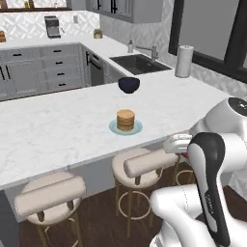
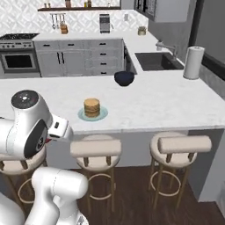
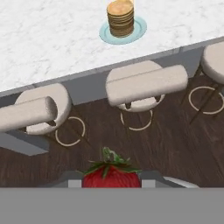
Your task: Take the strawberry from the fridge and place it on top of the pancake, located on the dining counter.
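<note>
In the left base view, the white arm (image 1: 207, 193) is seen nearest, rising at the lower right, and beyond it two round beige stools (image 1: 140, 166) are drawn up along the near edge of the dining counter (image 1: 53, 130). The pancake (image 1: 125, 119), a short tan stack on a pale blue-green plate (image 1: 136, 128), is set near the middle of the counter, with a dark bowl (image 1: 129, 85) farther back and well apart from it; a paper towel roll (image 1: 184, 61) is stood at the far right beside a sink (image 1: 140, 63). In the right base view, the arm's rounded white joint (image 2: 26, 125) is shown closest at the lower left, the stools (image 2: 96, 149) being ranged before the counter, and the pancake (image 2: 92, 107) lies slightly left of the counter's centre, the bowl (image 2: 124, 78) behind it to the right. An oven (image 2: 18, 59) and grey cabinets (image 2: 83, 57) are set along the far wall. In the hand view, the strawberry (image 3: 111, 175) is presented nearest, red with green leaves uppermost, held at the bottom edge between the fingers of the gripper (image 3: 111, 178), which is closed narrowly upon it. It is held above the dark wood floor (image 3: 175, 144), short of the stools and the counter's edge, the pancake (image 3: 120, 18) being visible far beyond on its plate.
</note>
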Robot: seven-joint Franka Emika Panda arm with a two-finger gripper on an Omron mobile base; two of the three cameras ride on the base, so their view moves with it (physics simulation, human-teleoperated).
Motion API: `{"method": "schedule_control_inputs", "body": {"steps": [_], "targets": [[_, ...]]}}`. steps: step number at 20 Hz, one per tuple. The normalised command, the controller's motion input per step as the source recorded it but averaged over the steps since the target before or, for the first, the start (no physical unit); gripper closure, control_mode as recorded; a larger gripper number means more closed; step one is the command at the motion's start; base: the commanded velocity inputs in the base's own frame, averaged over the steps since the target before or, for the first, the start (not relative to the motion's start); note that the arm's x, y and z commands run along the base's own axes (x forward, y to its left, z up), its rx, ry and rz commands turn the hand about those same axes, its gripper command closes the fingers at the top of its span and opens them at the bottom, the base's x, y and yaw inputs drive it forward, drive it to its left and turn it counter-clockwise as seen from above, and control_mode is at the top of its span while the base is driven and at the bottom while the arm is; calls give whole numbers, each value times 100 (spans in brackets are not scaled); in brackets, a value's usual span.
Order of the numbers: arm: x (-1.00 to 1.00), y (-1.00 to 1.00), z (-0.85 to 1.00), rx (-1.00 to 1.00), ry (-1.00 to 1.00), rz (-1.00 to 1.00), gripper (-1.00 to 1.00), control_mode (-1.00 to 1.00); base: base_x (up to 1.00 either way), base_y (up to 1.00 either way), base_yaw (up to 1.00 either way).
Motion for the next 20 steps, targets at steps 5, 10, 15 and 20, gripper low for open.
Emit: {"method": "schedule_control_inputs", "body": {"steps": [5,10,15,20], "targets": [[0,0,0,0,0,0,100,100,76,-49,51],[0,0,0,0,0,0,100,100,58,-45,44],[0,0,0,0,0,0,100,100,27,-21,4],[0,0,0,0,0,0,100,100,64,-54,21]]}}
